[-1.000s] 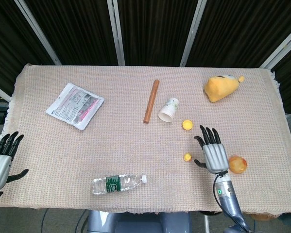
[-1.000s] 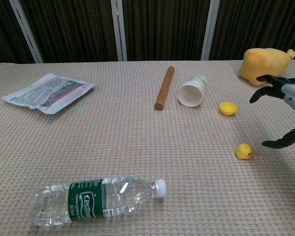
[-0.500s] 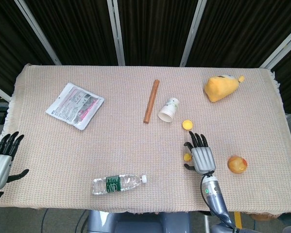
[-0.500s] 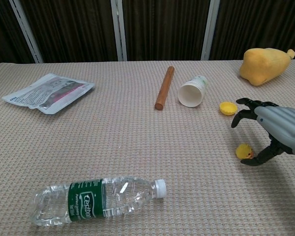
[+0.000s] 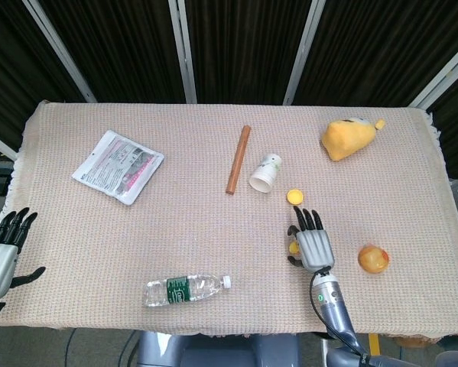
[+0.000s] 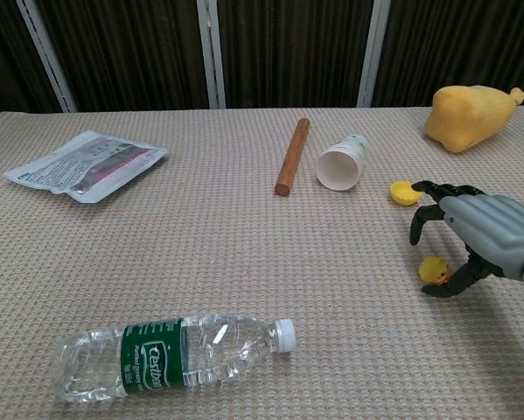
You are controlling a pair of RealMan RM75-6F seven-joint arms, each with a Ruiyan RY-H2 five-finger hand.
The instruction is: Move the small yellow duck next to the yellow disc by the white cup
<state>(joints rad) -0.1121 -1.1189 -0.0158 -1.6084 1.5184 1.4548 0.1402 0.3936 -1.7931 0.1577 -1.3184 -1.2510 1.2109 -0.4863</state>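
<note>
Your right hand (image 5: 314, 246) (image 6: 485, 236) is hovering over the small yellow duck (image 5: 293, 248) (image 6: 434, 270), fingers (image 6: 426, 216) spread and curled around it without gripping. The duck is sitting on the desk (image 5: 198, 229), near the yellow disc (image 5: 294, 196) (image 6: 405, 192) beside the white cup (image 5: 265, 172) (image 6: 342, 163). Your left hand (image 5: 1, 256) is resting far from the cup, fingers spread.

Robot test lab or studio: worktop (image 5: 99, 229) covered with beige woven cloth, black curtains (image 5: 244, 46) hung behind metal frame rails (image 5: 181, 50), unrelated props laid out well beyond the fingers (image 5: 309, 222).
</note>
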